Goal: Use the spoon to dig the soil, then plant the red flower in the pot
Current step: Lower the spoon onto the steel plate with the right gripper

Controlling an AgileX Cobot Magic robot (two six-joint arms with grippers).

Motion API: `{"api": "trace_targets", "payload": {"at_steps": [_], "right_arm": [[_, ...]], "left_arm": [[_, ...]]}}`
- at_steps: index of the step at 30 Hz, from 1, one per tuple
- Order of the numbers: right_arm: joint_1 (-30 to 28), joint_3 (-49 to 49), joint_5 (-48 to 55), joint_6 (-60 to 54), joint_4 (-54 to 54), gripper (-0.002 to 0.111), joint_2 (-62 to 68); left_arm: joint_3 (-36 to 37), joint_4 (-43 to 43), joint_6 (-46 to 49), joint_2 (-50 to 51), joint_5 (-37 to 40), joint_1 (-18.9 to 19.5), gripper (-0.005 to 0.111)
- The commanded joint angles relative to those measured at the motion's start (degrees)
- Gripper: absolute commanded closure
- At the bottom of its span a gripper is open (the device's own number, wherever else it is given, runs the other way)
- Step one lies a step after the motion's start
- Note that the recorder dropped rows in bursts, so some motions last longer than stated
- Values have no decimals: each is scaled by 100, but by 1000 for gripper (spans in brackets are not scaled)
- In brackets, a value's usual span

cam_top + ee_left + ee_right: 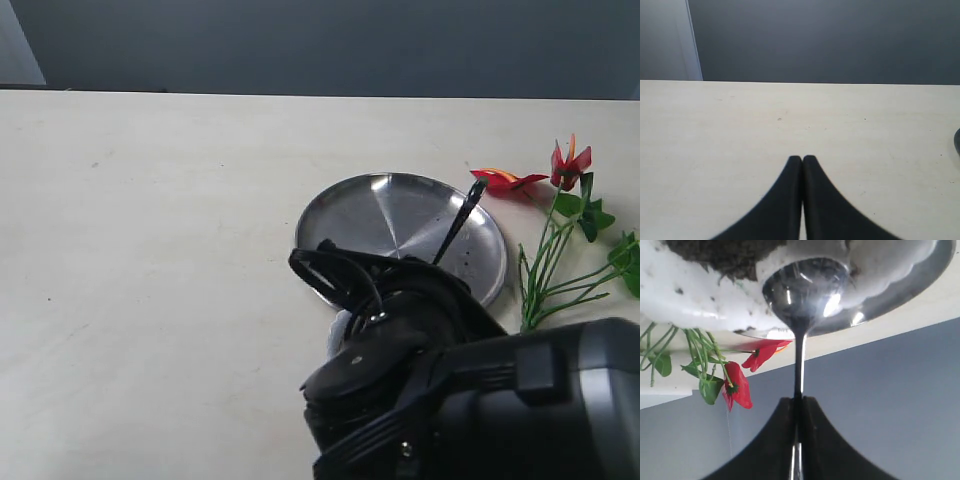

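spoon pinched by handle in right gripper, bowl at pot rim beside soil | pot apparently in front of steel plate | red flower lies on table beside plate | left gripper fingers pressed together, empty

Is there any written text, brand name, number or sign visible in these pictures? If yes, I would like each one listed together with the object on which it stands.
No readable text in any view.
The steel plate, the white pot, the spoon, the red flower and the table show no lettering, labels or numbers.
The black housing of the right gripper and the left gripper also show no markings.
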Motion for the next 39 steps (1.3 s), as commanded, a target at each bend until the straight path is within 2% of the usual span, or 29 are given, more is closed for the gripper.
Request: {"api": "trace_targets", "payload": {"at_steps": [1,5,9,15,26,30,39], "right_arm": [[108,15,40,-15,130,109,202],[108,15,40,52,201,109,394],[108,15,40,448,-290,109,329],[96,15,40,352,-656,109,-94],[96,15,40,107,-54,109,278],[96,15,40,192,-232,109,377],[-48,15,40,293,-347,109,-585]], "left_arm": [[-16,-98,0,-13,-5,-34,106],[-16,-98,0,-13,-5,-34,106],[-16,-98,0,-13,-5,-34,106],[-16,-98,0,-13,-5,-34,106],[-16,-98,0,-13,-5,-34,106],[-16,-98,0,-13,-5,-34,106],[-16,-98,0,-13,-5,-34,106]]}}
